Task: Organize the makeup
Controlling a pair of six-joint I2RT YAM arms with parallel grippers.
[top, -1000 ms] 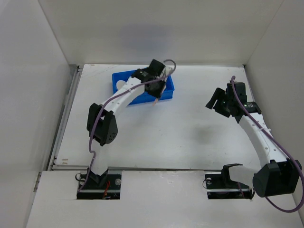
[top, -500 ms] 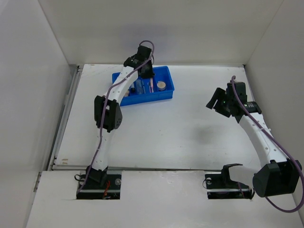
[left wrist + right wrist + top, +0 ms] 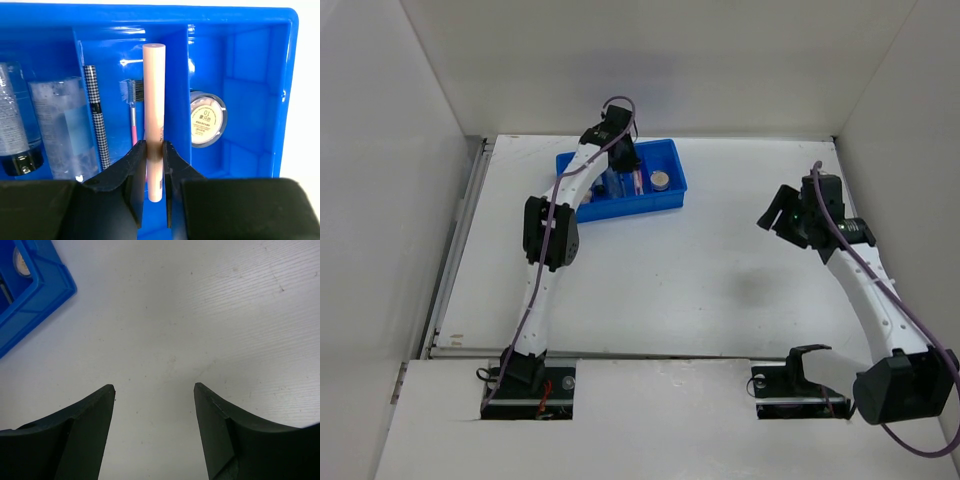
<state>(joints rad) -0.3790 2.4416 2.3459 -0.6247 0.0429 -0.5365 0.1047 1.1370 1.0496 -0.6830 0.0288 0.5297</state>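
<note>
My left gripper is shut on a thin peach-pink stick and holds it over the middle compartment of the blue tray. In that compartment lie a black-and-white checked tube and a small pink brush. Clear bottles lie in the left compartment. A small round compact sits in the right compartment. In the top view the left gripper is over the tray. My right gripper is open and empty above bare table, also in the top view.
The tray's corner shows at the upper left of the right wrist view. White walls enclose the table on three sides. A metal rail runs along the table's left edge.
My left arm has swung from the tray's front right edge to its back, carrying the stick over the middle compartment. The right arm has barely moved.
</note>
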